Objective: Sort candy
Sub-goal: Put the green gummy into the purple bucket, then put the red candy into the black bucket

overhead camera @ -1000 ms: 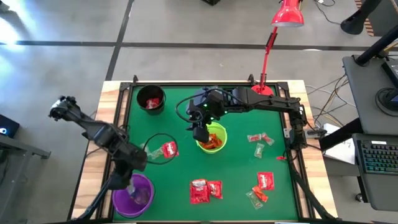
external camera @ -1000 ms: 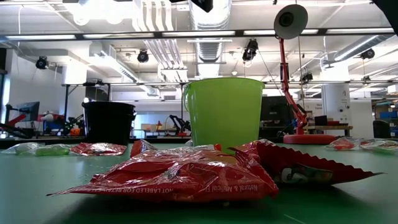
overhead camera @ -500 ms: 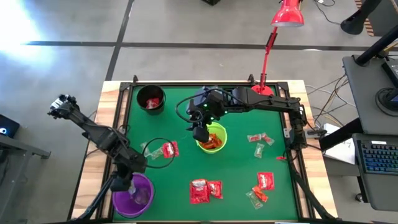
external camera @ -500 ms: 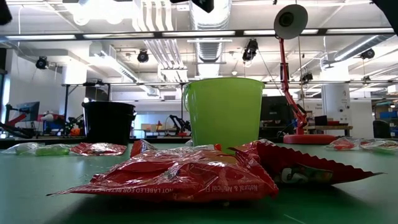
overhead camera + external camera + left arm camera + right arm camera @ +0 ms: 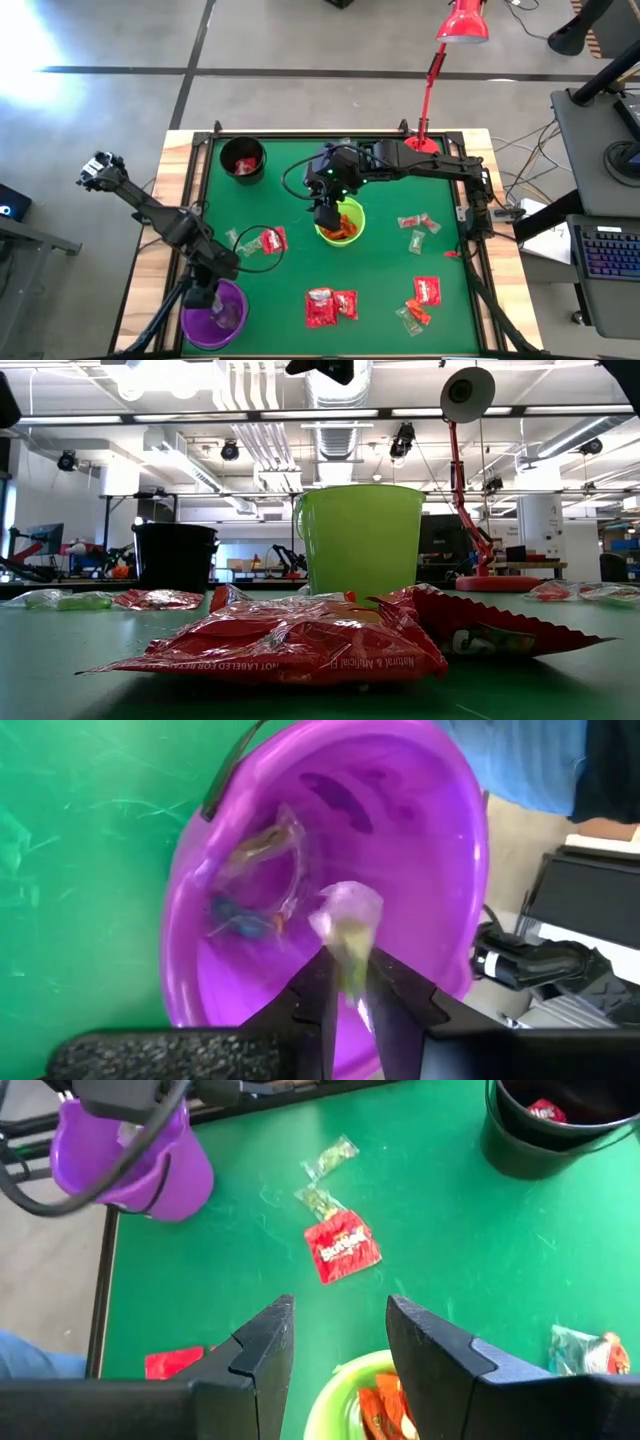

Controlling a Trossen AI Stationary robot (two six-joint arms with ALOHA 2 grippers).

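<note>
We hold our left gripper [image 5: 345,982] over the purple bowl [image 5: 440,870], fingers nearly closed on a pale twist candy [image 5: 347,925]; our right gripper [image 5: 338,1345] gapes empty above the lime-green bowl [image 5: 338,226]. Several red packets [image 5: 330,305] remain on the surface below.

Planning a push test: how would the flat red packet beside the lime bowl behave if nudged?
The red packet lies flat on the green mat, so it would probably slide, not roll. Its crinkled foil suggests it is light and floppy, and likely slippery to pinch.

Candy [image 5: 331,304] — red, pale wrappers — scattered; some perhaps bowled.
</note>
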